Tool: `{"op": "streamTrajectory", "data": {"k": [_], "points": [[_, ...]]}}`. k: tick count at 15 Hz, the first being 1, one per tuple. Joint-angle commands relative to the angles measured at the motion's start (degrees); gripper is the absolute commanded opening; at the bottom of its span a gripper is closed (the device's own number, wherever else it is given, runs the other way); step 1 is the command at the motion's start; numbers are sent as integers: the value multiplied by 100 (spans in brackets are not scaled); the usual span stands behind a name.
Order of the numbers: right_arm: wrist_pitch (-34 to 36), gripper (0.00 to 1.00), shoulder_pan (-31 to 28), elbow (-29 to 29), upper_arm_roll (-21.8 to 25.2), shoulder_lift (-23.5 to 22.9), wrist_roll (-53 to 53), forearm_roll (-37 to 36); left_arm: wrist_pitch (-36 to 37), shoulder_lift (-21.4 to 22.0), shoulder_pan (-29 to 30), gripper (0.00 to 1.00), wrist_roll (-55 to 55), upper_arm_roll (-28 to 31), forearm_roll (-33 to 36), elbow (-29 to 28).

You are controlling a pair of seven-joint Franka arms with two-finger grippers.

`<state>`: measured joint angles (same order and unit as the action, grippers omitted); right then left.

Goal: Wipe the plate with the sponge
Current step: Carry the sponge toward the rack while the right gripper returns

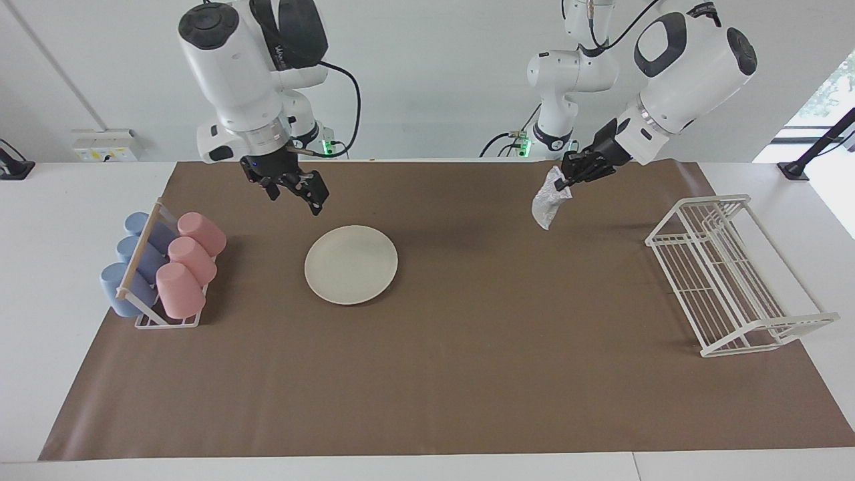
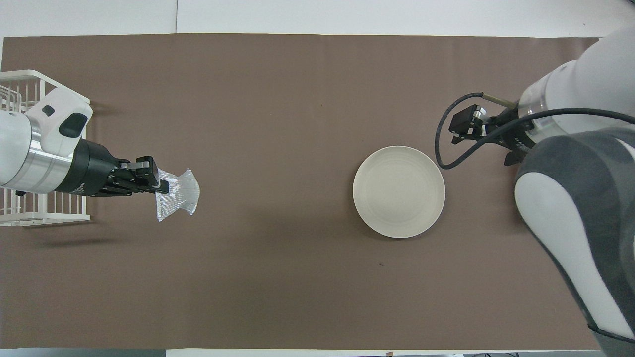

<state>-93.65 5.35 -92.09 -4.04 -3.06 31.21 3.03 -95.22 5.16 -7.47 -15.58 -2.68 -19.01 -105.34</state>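
Facing view: brown mat (image 1: pixel 467 374) covers most of the tabletop (image 1: pixel 53 200), reaching nearly to its edges.

White wire rack (image 1: pixel 731 274) sits on the mat at the left arm's end, tipped on its side. Cup holder (image 1: pixel 163 321) with pink cups (image 1: pixel 190 264) and blue cups (image 1: pixel 133 260) lying in rows sits at the mat's edge at the right arm's end.

Plate (image 1: pixel 351 264) lies flat on the mat, roughly midway between the robots' edge and the edge away from them, toward the right arm's end, well apart from the cup holder. Nothing on it, nothing touching it.

Left gripper (image 1: pixel 566 182) is up in the air over the mat about midway between the robots' edge and the far edge, between plate and rack, closer to the rack. Fingertips pinched on the top of the sponge (image 1: pixel 548 200); sponge hangs down from them, clear of the mat. Overhead view shows the same: sponge (image 2: pixel 177 194) fans out from the left gripper (image 2: pixel 161 186), well apart from the plate (image 2: pixel 399 198).

Right gripper (image 1: pixel 304 190) hovers over the mat just off the plate's rim, on the side away from the robots, toward the cup holder. Jaws wide, holding nothing.
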Motion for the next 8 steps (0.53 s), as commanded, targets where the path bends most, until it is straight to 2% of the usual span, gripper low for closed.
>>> {"op": "streamTrajectory", "data": {"k": [1, 5, 8], "points": [[320, 100, -490, -160, -70, 227, -1035, -57, 416, -261, -44, 0, -436, -66, 1342, 470], [365, 100, -746, -108, -62, 236, -1723, -92, 1091, -322, -132, 0, -472, -233, 3373, 811], [531, 100, -738, -134, -70, 341, -1741, -224, 1646, -733, -447, 0, -472, -233, 4788, 1269]]}}
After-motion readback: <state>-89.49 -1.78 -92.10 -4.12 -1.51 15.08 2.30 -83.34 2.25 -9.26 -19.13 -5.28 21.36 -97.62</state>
